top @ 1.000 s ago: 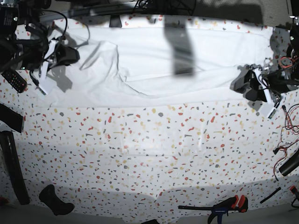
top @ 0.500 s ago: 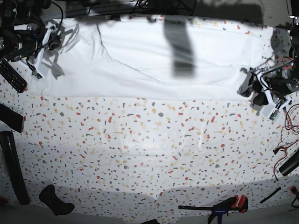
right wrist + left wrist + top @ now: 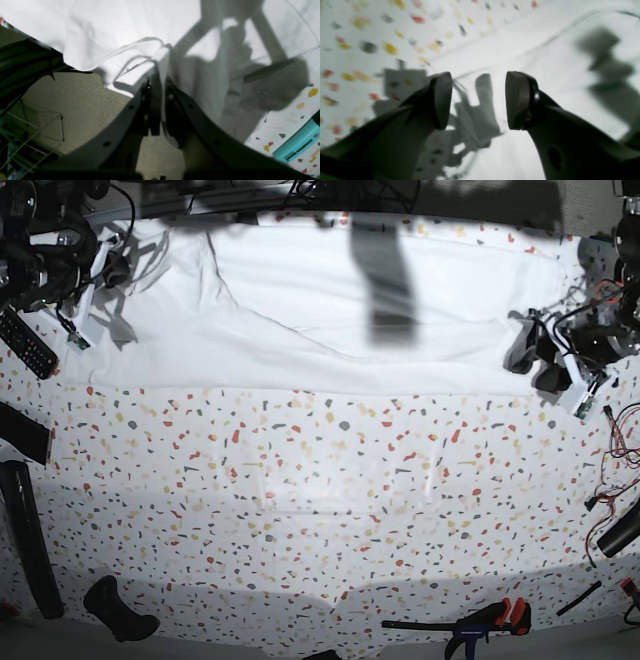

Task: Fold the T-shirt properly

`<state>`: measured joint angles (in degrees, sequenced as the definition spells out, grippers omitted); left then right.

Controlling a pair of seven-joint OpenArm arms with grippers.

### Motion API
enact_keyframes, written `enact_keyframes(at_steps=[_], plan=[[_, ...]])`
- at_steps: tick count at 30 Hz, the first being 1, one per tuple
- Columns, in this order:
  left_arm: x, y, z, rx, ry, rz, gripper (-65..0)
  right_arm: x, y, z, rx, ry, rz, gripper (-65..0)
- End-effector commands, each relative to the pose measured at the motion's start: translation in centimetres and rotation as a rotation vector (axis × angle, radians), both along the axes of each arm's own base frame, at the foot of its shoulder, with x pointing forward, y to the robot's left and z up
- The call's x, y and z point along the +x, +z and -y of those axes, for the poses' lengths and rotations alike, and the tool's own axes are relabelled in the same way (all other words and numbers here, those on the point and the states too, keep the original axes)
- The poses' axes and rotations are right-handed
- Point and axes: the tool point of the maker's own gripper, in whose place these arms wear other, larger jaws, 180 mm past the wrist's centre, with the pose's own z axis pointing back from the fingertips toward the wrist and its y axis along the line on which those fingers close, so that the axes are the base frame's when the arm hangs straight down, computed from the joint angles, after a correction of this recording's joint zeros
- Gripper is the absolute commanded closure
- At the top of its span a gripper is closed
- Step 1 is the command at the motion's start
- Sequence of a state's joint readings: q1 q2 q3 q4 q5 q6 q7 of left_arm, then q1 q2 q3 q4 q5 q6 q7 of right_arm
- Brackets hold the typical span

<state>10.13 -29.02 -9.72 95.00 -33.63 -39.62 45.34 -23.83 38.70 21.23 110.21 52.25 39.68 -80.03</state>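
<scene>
T-shirt [image 3: 155, 57] cloth is sitting pinched in the right gripper's [image 3: 157, 82] closed jaws at the far left corner, while the left gripper [image 3: 478, 100] is hovering with jaws apart and empty over the right hem. Spreading seems underway; next, gripping that hem. White and wrinkled, it is lying across the far surface [image 3: 320, 510].

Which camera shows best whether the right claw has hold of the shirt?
Right wrist view: the right claw is shut on a fold of the shirt. Base view shows that claw small at the shirt's corner, grip unclear. Left wrist view shows only the open left claw over cloth.
</scene>
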Motion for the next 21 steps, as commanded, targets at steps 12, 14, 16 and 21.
enact_keyframes(at_steps=[12,14,16,21], plan=[[-0.1,-0.8,2.6,-0.027,0.004,-0.01,-33.0,0.4,0.6,0.3,-0.015,0.017,0.018,0.0],[-0.7,-1.2,2.7,-0.032,-0.001,-0.048,-31.4,0.4,0.6,0.3,-0.015,0.017,0.018,0.0],[-1.2,-1.4,3.0,-0.05,-0.009,-0.083,-26.8,0.4,0.6,0.3,-0.015,0.017,0.018,0.0],[-1.0,-0.2,4.4,-0.167,-0.017,-0.077,-14.9,0.4,0.6,0.3,-0.015,0.017,0.018,0.0]])
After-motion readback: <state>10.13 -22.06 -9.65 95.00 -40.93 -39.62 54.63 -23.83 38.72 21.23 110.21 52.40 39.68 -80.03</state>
